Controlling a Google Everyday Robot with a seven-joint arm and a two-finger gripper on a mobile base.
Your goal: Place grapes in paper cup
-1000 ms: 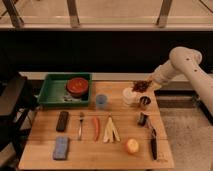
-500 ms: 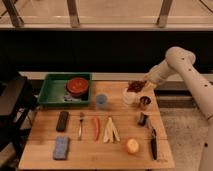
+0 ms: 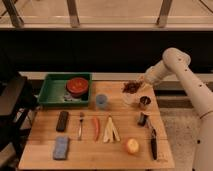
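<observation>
The grapes (image 3: 131, 87), a dark reddish-purple bunch, are by my gripper (image 3: 136, 84) at the back right of the wooden table. My gripper is opening and letting go of the grapes just over the white paper cup (image 3: 128, 99), whose rim the bunch partly hides. I cannot tell whether the bunch touches the cup. The white arm reaches in from the right.
A small metal cup (image 3: 145, 102) stands right of the paper cup and a bluish cup (image 3: 101, 101) to its left. A green tray (image 3: 54, 93) holds a red bowl (image 3: 77, 86). A carrot (image 3: 96, 128), fork (image 3: 80, 125), blue sponge (image 3: 61, 148), yellow fruit (image 3: 132, 146) and black tool (image 3: 153, 142) lie in front.
My gripper has moved left with the grapes, from over the metal cup to over the paper cup.
</observation>
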